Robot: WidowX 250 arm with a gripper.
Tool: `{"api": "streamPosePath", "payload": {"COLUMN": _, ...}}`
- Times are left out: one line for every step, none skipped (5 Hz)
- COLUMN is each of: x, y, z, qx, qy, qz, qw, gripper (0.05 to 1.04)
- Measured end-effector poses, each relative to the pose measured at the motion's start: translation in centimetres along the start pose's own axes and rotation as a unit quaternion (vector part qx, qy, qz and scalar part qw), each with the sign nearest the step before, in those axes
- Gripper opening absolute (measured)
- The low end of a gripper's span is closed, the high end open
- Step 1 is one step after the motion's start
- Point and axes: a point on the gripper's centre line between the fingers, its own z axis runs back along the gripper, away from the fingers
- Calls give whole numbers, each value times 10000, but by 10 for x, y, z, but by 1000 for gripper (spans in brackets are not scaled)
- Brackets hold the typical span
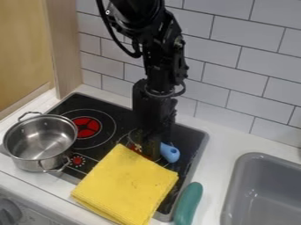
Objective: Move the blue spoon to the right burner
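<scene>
The black robot arm (154, 48) enters at the top edge and hangs nearly vertical, with the end effector (152, 154) down over the right half of the black stovetop (115, 103). Grip state: I cannot tell from where I stand whether it is released or clenched on anything.

The blue spoon (170, 153) is immediately to the right of the end effector's lower end, over the right part of the stovetop — one rounded blue portion is visible, and the rest is hidden behind the black body. The right burner (132, 139), marked in red, is partly covered by the end effector.

A folded yellow cloth (126, 184) lies in front, overlapping the stovetop and its front edge. The left burner (87, 127) shows a red centre inside thin rings. A two-handled metal pot (41, 140) stands upright at the left edge of the stovetop. A long green item (189, 204) rests beside the right edge, on the white bench (223, 138). Further right is a grey sink (238, 193) — set into the bench, below the white tiled wall (250, 30).
</scene>
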Motion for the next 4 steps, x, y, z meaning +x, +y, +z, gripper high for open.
{"api": "streamPosePath", "payload": {"x": 3, "y": -1, "z": 6, "qx": 108, "qy": -70, "qz": -5, "qw": 9999, "gripper": 966}}
{"api": "streamPosePath", "payload": {"x": 5, "y": -9, "z": 14, "qx": 71, "qy": -133, "qz": -87, "qw": 9998, "gripper": 1014}}
{"api": "streamPosePath", "payload": {"x": 8, "y": -11, "z": 31, "qx": -159, "qy": -234, "qz": -141, "qw": 9995, "gripper": 1003}}
{"api": "streamPosePath", "payload": {"x": 10, "y": -8, "z": 46, "qx": -194, "qy": -327, "qz": -236, "qw": 9990, "gripper": 997}}
